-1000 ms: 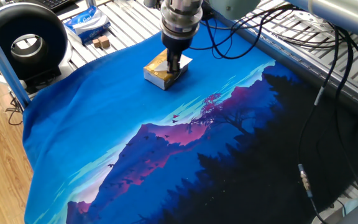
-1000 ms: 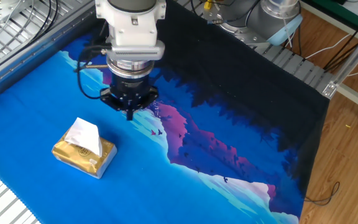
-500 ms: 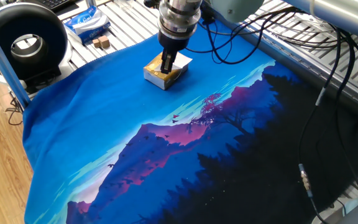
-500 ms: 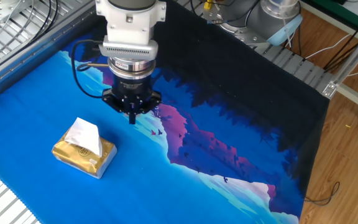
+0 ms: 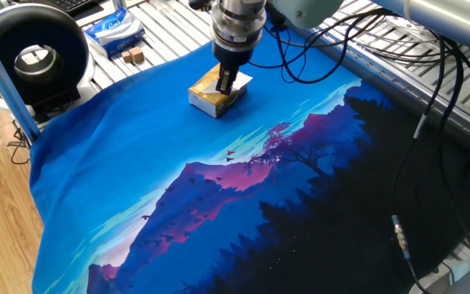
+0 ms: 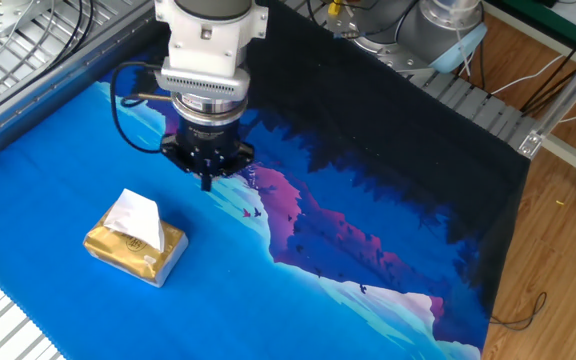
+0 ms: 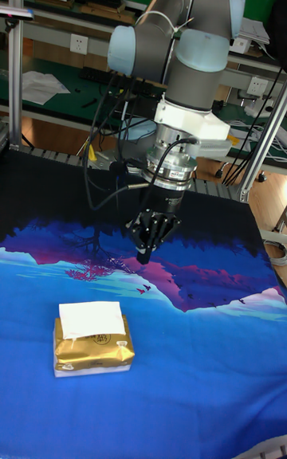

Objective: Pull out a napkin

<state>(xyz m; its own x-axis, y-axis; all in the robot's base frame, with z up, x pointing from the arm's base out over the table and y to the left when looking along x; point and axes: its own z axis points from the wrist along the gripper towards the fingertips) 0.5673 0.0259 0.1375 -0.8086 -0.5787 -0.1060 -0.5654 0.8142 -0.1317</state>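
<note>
One fixed view: the gripper [image 5: 226, 82] overlaps the golden-yellow tissue pack [image 5: 212, 97]. The other fixed view: the gripper [image 6: 206, 181], its fingers pressed together on nothing, hangs apart from the pack [image 6: 135, 251], where the napkin [image 6: 136, 218] sticks up. Tall fixed view: the napkin [image 7: 90, 319] tops the pack [image 7: 93, 346], clear of the gripper [image 7: 144, 256].

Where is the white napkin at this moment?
In the other fixed view, the napkin sticks up from the top of the golden-yellow tissue pack on the blue cloth at lower left, below and left of the tool, which is apart from it.
</note>
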